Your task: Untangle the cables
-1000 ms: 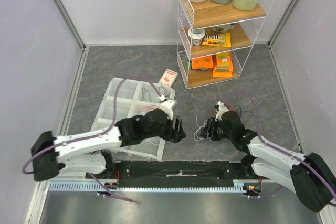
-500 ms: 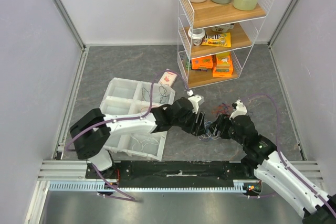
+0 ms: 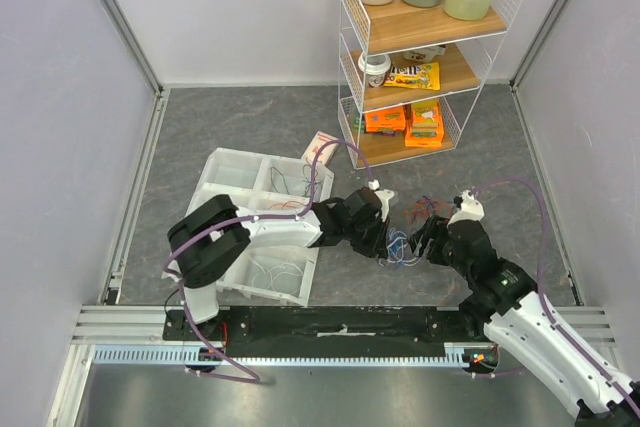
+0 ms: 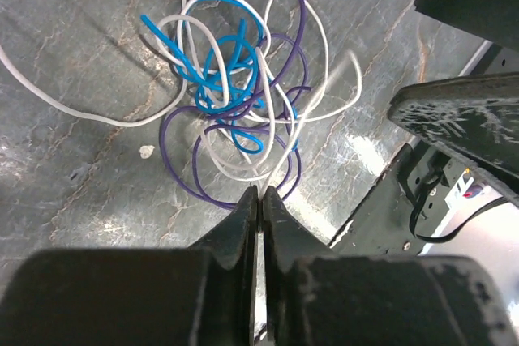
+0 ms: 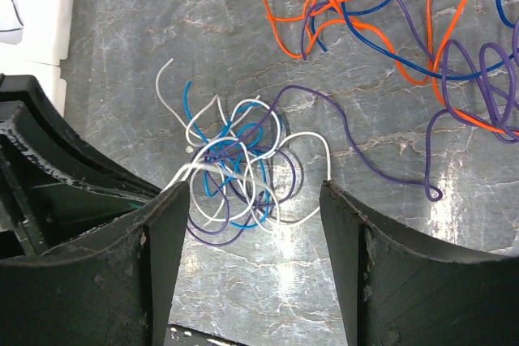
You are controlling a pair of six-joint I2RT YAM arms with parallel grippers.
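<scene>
A small tangle of blue, white and purple cables [image 3: 400,246] [image 4: 239,95] [image 5: 243,172] lies on the grey floor between the two arms. My left gripper [image 3: 386,240] [image 4: 260,194] is shut at the tangle's near edge, and a white cable [image 4: 324,99] runs slack from the tangle into its tips. Just right of the tangle, my right gripper [image 3: 424,240] [image 5: 251,200] is open, its fingers straddling the tangle from above with nothing between them. Loose orange, blue and purple cables [image 5: 389,14] [image 3: 426,209] are spread out beyond it.
A white compartment tray [image 3: 232,169] with a few wires in it lies to the left. Behind it lies a small box [image 3: 321,147]. A wire shelf rack [image 3: 352,97] with bottles and snacks stands at the back. The black base rail [image 3: 330,322] runs along the near edge.
My left arm has swung right from the tray to the tangle and its jaws have shut on a white cable. My right gripper has opened wider and shifted slightly right.
</scene>
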